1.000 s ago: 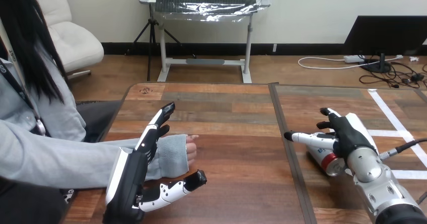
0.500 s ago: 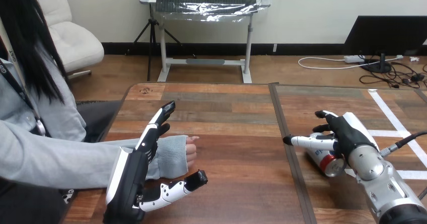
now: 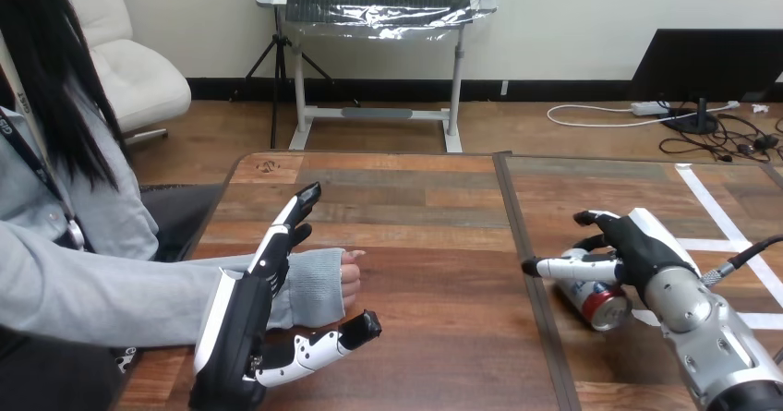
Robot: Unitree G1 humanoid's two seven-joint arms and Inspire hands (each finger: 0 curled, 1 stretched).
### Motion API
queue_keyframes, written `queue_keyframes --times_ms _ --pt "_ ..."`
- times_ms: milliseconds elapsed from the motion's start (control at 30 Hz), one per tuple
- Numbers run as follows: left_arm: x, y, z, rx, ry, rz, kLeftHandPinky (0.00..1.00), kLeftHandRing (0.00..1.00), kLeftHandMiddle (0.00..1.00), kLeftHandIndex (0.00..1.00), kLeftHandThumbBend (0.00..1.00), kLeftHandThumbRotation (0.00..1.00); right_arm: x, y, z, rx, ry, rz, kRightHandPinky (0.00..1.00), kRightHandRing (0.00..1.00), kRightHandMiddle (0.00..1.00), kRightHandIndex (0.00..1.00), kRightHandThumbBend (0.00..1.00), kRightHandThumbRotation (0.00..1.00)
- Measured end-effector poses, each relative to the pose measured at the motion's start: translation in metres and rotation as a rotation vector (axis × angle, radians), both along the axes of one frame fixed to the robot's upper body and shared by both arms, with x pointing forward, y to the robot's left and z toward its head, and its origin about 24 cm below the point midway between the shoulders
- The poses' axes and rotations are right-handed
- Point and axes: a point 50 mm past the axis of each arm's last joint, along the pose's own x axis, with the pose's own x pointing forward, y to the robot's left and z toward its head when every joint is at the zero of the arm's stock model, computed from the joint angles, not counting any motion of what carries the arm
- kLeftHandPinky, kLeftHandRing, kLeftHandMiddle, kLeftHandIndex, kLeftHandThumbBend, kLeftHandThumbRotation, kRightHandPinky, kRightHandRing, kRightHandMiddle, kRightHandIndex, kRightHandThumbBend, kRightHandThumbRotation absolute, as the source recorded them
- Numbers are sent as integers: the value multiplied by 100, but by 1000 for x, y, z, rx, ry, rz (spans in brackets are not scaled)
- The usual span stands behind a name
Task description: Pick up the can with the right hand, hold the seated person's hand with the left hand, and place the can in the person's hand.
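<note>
Since the can lies on its side toward the worktop's right edge, a glancing touch may roll it away, and an off-centre squeeze could squirt it out. Right hand arches over it, thumb straight toward the left edge, fingers bent past the far side, not closed: nothing gripped. Left hand spread open near the left edge, bracketing the person's hand without clasping it; contact unclear.
</note>
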Motion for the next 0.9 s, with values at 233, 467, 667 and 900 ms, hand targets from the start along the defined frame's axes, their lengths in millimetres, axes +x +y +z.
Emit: queue_keyframes --times_ms 233,467,667,900 --pt "0 0 0 -2 -3 2 91 95 94 92 100 49 -3 0 3 -19 13 19 59 73 80 90 86 32" --pt "0 -1 1 -4 -5 2 91 95 94 92 100 49 -6 1 6 -46 23 49 59 73 81 90 86 30" --pt "0 -1 1 -4 -5 2 91 95 94 92 100 49 -9 0 8 -58 37 65 59 74 82 90 85 28" --pt "0 -1 1 -6 -8 1 91 95 94 92 100 48 -12 -1 11 -81 50 85 59 74 82 90 85 26"
